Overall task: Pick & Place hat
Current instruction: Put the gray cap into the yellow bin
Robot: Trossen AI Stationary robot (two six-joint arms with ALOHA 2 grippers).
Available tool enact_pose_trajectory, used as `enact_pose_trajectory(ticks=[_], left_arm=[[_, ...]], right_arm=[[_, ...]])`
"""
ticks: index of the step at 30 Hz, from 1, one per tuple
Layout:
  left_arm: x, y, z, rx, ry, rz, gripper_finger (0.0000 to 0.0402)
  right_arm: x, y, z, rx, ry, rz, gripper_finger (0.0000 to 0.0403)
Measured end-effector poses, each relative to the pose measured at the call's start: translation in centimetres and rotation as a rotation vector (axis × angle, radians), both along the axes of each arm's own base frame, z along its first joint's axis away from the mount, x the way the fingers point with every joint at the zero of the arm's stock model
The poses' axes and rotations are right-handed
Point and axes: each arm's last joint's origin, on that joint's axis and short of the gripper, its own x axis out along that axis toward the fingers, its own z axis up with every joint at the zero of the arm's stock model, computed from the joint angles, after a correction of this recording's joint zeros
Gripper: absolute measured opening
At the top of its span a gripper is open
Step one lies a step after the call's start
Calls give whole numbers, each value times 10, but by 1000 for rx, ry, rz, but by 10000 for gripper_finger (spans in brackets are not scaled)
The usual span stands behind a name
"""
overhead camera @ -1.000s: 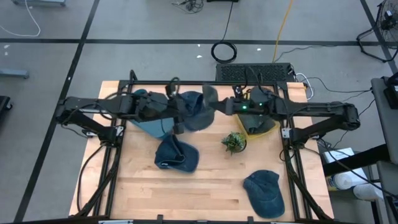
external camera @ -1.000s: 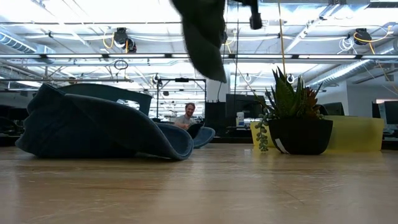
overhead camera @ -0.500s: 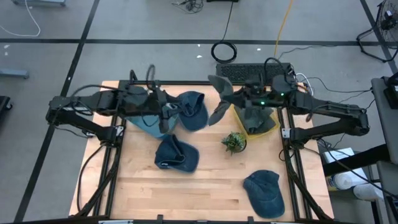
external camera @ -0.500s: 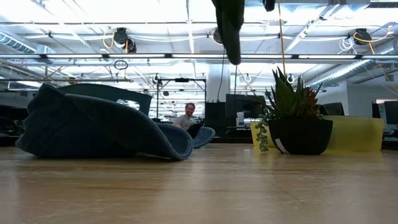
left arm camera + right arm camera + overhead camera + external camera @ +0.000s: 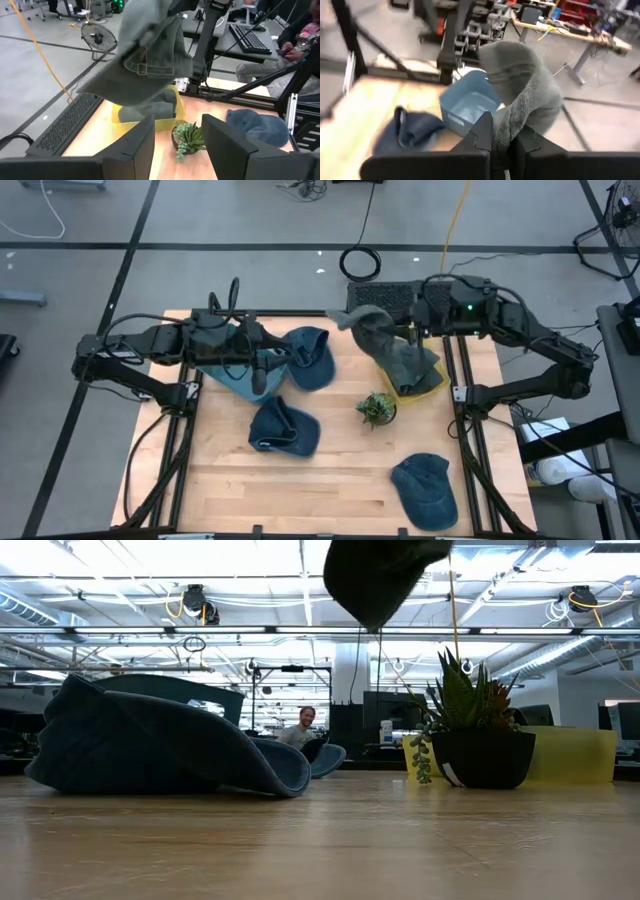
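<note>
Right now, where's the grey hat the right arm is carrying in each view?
High: grey hat at the table's far right, over the yellow bin.
Low: top centre, dangling.
Left wrist: upper middle.
Right wrist: centre, pinched in its fingers.
Shared landmark: potted plant.

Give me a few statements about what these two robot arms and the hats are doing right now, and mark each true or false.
1. The right gripper is shut on a grey-green hat held in the air. True.
2. The left gripper also holds a hat. False: its fingers stand apart with nothing between them.
3. The yellow bin already has a hat in it. True.
4. The potted plant lies tipped over on the table. False: it stands upright.
5. The hat near the right front corner sits inside the blue bin. False: it lies on the bare wood.
</note>
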Motion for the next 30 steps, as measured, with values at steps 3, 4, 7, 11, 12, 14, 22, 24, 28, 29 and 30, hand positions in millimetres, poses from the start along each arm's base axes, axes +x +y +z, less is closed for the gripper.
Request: enact_pose_trajectory(ticks=[3, 4, 7, 11, 12, 14, 22, 24, 28, 29, 30], left_arm=[[0, 0, 0, -1, -1, 1, 171], [0, 0, 0, -4, -2, 2, 171], [0, 0, 0, -25, -6, 8, 171], [0, 0, 0, -50, -11, 16, 171], [0, 0, 0, -54, -12, 18, 170], [0, 0, 0, -58, -12, 19, 170], [0, 0, 0, -59, -12, 20, 170], [0, 0, 0, -59, -12, 20, 170], [0, 0, 0, -59, -11, 20, 170], [0, 0, 0, -59, -11, 20, 170], [0, 0, 0, -59, -11, 20, 171]], right_arm=[[-7, 2, 8, -100, 35, 33, 12], [-9, 3, 12, -127, 35, 40, 12], [-17, 4, 24, -202, 60, 41, 12], [-24, 3, 37, -318, 107, -2, 12], [-25, 3, 41, -348, 115, -11, 12], [-28, 3, 46, -401, 147, -27, 12], [-27, -5, 55, -616, 349, -174, 12], [-26, -8, 55, -683, 398, -218, 12], [-22, -12, 53, -812, 508, -286, 12], [-22, -13, 53, -839, 533, -300, 12], [-22, -14, 53, -865, 555, -312, 12]])
